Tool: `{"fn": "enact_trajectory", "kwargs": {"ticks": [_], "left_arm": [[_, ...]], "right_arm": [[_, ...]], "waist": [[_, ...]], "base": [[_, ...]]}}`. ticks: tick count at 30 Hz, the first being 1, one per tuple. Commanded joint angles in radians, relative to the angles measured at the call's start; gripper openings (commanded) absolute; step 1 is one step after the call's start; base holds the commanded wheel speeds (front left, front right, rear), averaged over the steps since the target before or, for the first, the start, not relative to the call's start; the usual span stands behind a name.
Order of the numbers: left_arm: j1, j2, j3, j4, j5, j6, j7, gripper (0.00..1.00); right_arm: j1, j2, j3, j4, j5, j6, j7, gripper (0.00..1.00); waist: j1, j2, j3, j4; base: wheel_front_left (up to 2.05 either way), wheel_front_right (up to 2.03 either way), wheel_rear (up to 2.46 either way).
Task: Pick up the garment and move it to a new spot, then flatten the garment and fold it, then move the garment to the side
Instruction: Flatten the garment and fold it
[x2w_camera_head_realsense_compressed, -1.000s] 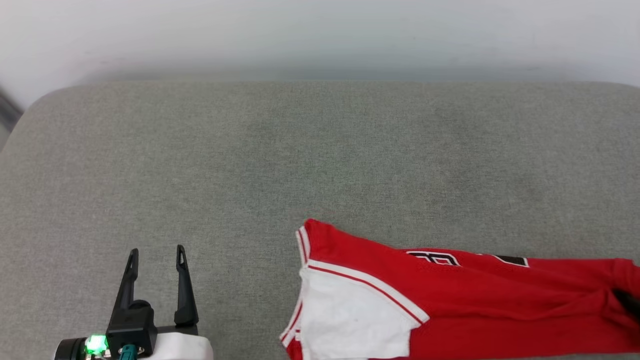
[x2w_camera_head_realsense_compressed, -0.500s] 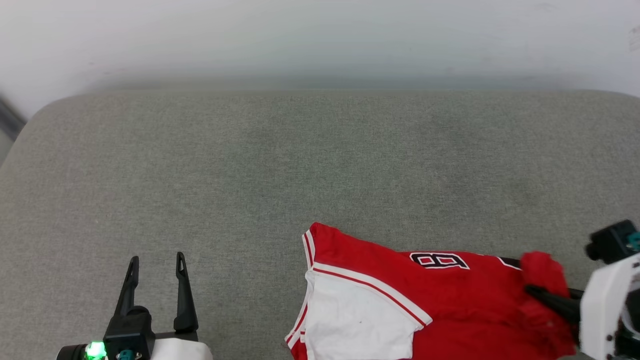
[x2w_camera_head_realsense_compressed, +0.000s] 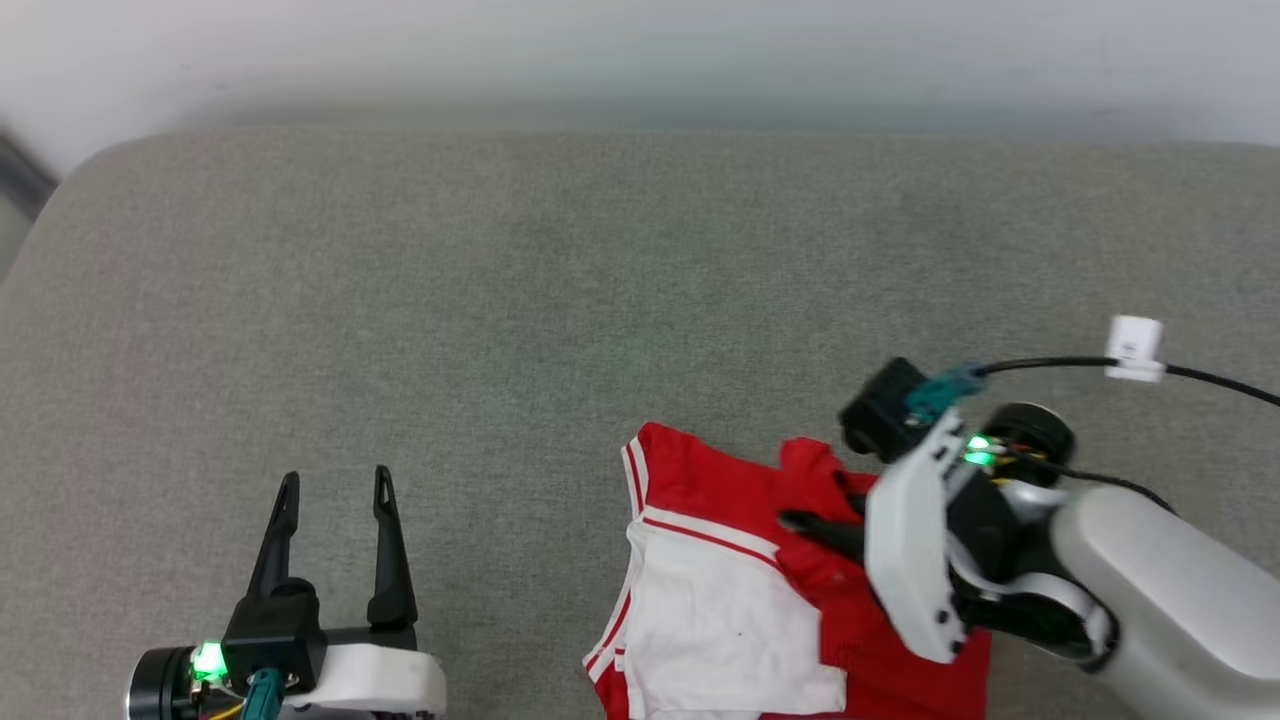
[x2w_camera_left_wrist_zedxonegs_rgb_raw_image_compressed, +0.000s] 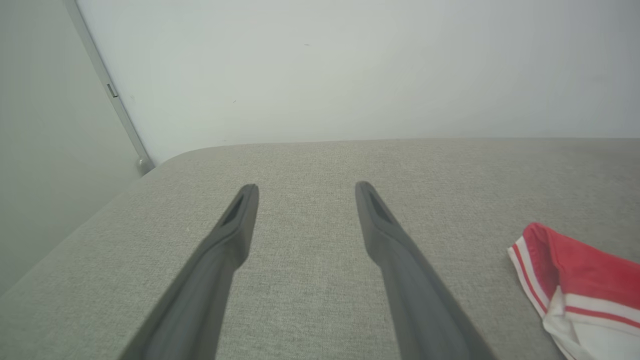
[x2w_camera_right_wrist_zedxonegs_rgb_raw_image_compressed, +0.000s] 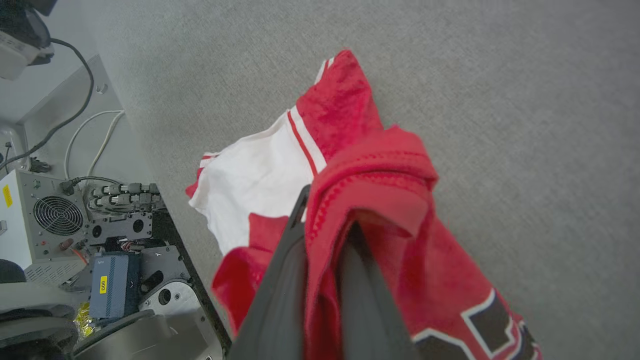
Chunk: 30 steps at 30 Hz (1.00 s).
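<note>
The garment (x2w_camera_head_realsense_compressed: 730, 560), red with a white striped-trim sleeve, lies at the near edge of the grey padded surface (x2w_camera_head_realsense_compressed: 560, 300). My right gripper (x2w_camera_head_realsense_compressed: 800, 520) is shut on a bunched red edge of it, drawn leftward over the rest of the cloth. The right wrist view shows the garment (x2w_camera_right_wrist_zedxonegs_rgb_raw_image_compressed: 370, 200) draped over both fingers, with black white-outlined print low down. My left gripper (x2w_camera_head_realsense_compressed: 335, 485) stands open at the lower left, nothing between its fingers, apart from the cloth. In the left wrist view the garment (x2w_camera_left_wrist_zedxonegs_rgb_raw_image_compressed: 575, 285) has its sleeve end at the right of the open left gripper (x2w_camera_left_wrist_zedxonegs_rgb_raw_image_compressed: 306, 190).
A white wall runs behind the padded surface. A black cable with a white tag (x2w_camera_head_realsense_compressed: 1135, 348) trails from my right arm. Past the surface's near edge, the right wrist view shows a fan box (x2w_camera_right_wrist_zedxonegs_rgb_raw_image_compressed: 45, 220), cables and machine parts.
My right gripper has come in from the right, carrying the held red edge leftward over the garment, so the cloth now lies doubled up. The head view has shifted. The left gripper stayed put.
</note>
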Motion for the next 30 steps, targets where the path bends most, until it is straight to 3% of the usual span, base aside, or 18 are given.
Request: {"fn": "enact_trajectory", "kwargs": {"ticks": [1, 9, 15, 16, 17, 18, 19, 20, 25, 30], "left_arm": [[-0.019, -0.006, -0.001, -0.001, 0.004, -0.004, -0.002, 1.0], [-0.053, -0.013, -0.006, 0.005, 0.011, -0.016, -0.002, 1.0], [-0.05, -0.019, -0.009, 0.009, 0.012, -0.012, -0.002, 1.0], [-0.046, -0.019, -0.007, 0.011, 0.011, -0.012, -0.002, 1.0], [-0.044, -0.02, -0.007, 0.014, 0.011, -0.014, -0.002, 1.0], [-0.044, -0.02, -0.007, 0.014, 0.011, -0.014, -0.002, 1.0], [-0.037, -0.019, -0.001, 0.017, 0.015, -0.016, -0.002, 1.0], [-0.037, -0.019, -0.001, 0.017, 0.015, -0.016, -0.002, 1.0], [-0.016, -0.018, 0.02, 0.016, 0.016, -0.021, -0.002, 1.0], [0.005, -0.02, 0.029, -0.002, 0.017, -0.023, -0.002, 1.0]], "right_arm": [[-0.041, 0.029, 0.034, 0.032, -0.016, -0.001, 0.0, 0.0], [-0.175, 0.154, 0.287, 0.279, -0.095, -0.001, -0.029, 0.0], [-0.18, 0.185, 0.391, 0.424, -0.073, -0.001, -0.102, 0.0], [-0.188, 0.184, 0.395, 0.429, -0.071, -0.001, -0.13, 0.04], [-0.196, 0.179, 0.391, 0.426, -0.066, -0.002, -0.165, 0.41], [-0.196, 0.179, 0.391, 0.426, -0.066, -0.002, -0.165, 0.41], [-0.215, 0.161, 0.384, 0.401, -0.063, -0.001, -0.238, 1.0], [-0.215, 0.161, 0.384, 0.401, -0.063, -0.001, -0.238, 1.0], [-0.223, 0.097, 0.302, 0.347, -0.126, -0.001, -0.436, 1.0], [-0.167, 0.05, 0.093, 0.334, -0.256, -0.001, -0.614, 1.0]], "waist": [[-0.0001, 0.0, 0.02, 0.016], [-0.0001, 0.0, 0.061, 0.04], [-0.0001, 0.0, 0.063, 0.038], [-0.0001, 0.0, 0.059, 0.034], [-0.0001, 0.0, 0.053, 0.032], [-0.0001, 0.0, 0.053, 0.032], [-0.0001, 0.0, 0.038, 0.021], [-0.0001, 0.0, 0.038, 0.021], [-0.0001, 0.0, -0.002, -0.013], [-0.0001, 0.0, -0.029, -0.043]], "base": [[0.0, 0.0, 0.0], [0.0, 0.0, 0.0], [0.0, 0.0, 0.0], [0.0, 0.0, 0.0], [0.0, 0.0, 0.0], [0.0, 0.0, 0.0], [0.0, 0.0, 0.0], [0.0, 0.0, 0.0], [0.0, 0.0, 0.0], [0.0, 0.0, 0.0]]}}
